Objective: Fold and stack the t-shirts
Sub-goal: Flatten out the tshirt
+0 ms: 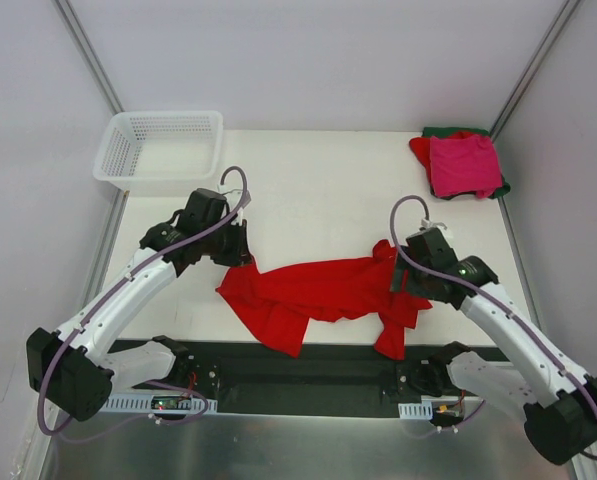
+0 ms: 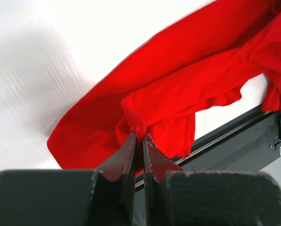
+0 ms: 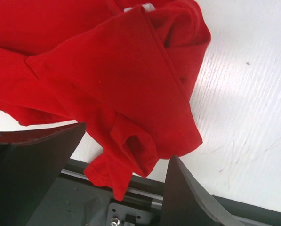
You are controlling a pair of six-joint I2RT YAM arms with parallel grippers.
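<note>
We see the tabletop (image 1: 318,190) carrying the bright red t-shirt (image 1: 313,290) near its front edge. The shirt is pulled into a crumpled band, its long axis running left to right, with its lower folds reaching the dark rail (image 1: 308,365). The left arm (image 1: 128,295) angles in bent, and the left fingers (image 2: 126,155), pressed together, pinch the shirt's left end. The right arm (image 1: 508,325) mirrors it, and the right fingers (image 3: 41,155) stand spread, with cloth lying between them.
</note>
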